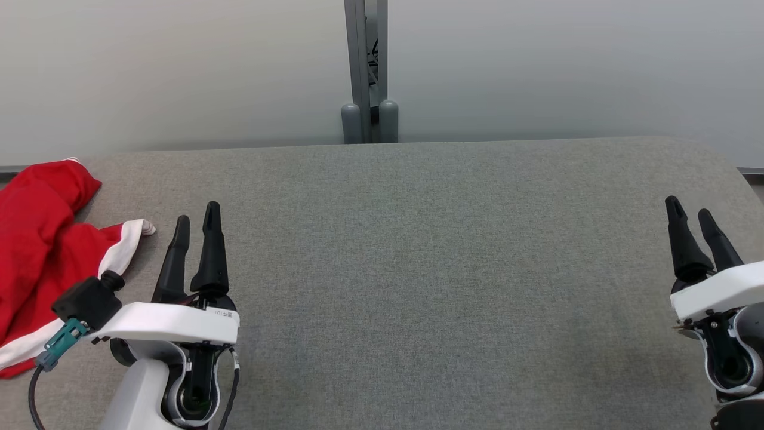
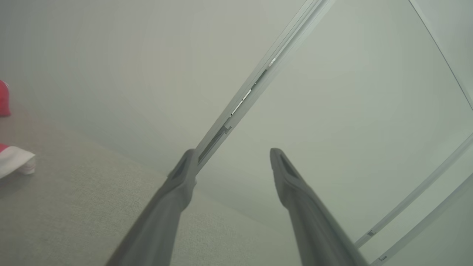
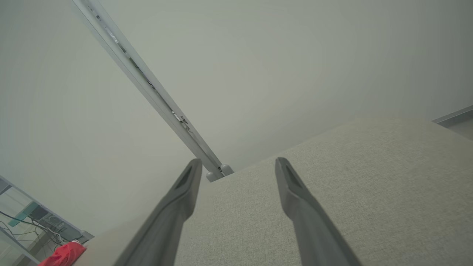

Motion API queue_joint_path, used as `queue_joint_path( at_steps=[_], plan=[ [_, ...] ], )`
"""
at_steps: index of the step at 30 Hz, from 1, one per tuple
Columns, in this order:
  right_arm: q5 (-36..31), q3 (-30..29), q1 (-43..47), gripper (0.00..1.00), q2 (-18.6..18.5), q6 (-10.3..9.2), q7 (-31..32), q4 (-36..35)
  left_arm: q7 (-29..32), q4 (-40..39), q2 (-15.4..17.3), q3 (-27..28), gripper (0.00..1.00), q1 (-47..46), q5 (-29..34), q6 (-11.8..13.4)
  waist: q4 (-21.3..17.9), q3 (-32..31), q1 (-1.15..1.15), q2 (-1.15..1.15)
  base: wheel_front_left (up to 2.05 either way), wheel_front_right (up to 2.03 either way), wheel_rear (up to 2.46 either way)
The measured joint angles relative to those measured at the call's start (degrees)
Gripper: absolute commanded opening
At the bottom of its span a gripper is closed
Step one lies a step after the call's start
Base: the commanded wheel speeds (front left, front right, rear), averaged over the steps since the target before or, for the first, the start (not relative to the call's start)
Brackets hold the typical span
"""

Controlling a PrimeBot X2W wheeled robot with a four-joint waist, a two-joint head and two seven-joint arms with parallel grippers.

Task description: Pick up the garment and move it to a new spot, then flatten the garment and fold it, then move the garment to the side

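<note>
While the red garment lies crumpled at the table's left edge, the left gripper and right gripper stand released, empty. The pick-up is not begun; I judge the left one must reach leftward and grasp it.

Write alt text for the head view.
A crumpled red garment with white trim lies at the far left of a grey fabric-covered table, held by neither gripper. The left gripper is open just right of it, and the right gripper is open near the table's right edge.
</note>
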Motion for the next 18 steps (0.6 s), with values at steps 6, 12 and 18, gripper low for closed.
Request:
queue_joint_path(
  at_steps=[6, 12, 18],
  plan=[
    [-5.1, 1.6, 1.0, 1.00, 0.3, 0.00, -1.9, 0.0, 2.0, -0.8, 0.8, -0.3, 1.00, 0.7, 6.0, 1.2, 0.0, 0.0, 0.00, 0.00, 0.00, 0.00, 0.00],
    [-8.6, 2.8, 1.9, 1.00, 0.7, 0.01, -3.6, 0.5, 3.4, -1.5, 1.8, 0.0, 1.00, 1.9, 11.1, 2.6, 0.0, -0.3, 0.00, 0.00, 0.00, 0.00, 0.00],
    [-12.1, 3.9, 2.2, 1.00, 1.3, 0.01, -4.6, 1.3, 4.3, -2.2, 2.2, 0.3, 1.00, 3.0, 15.4, 3.8, -0.1, -0.4, 0.00, 0.00, 0.00, 0.00, 0.00]
  ],
)
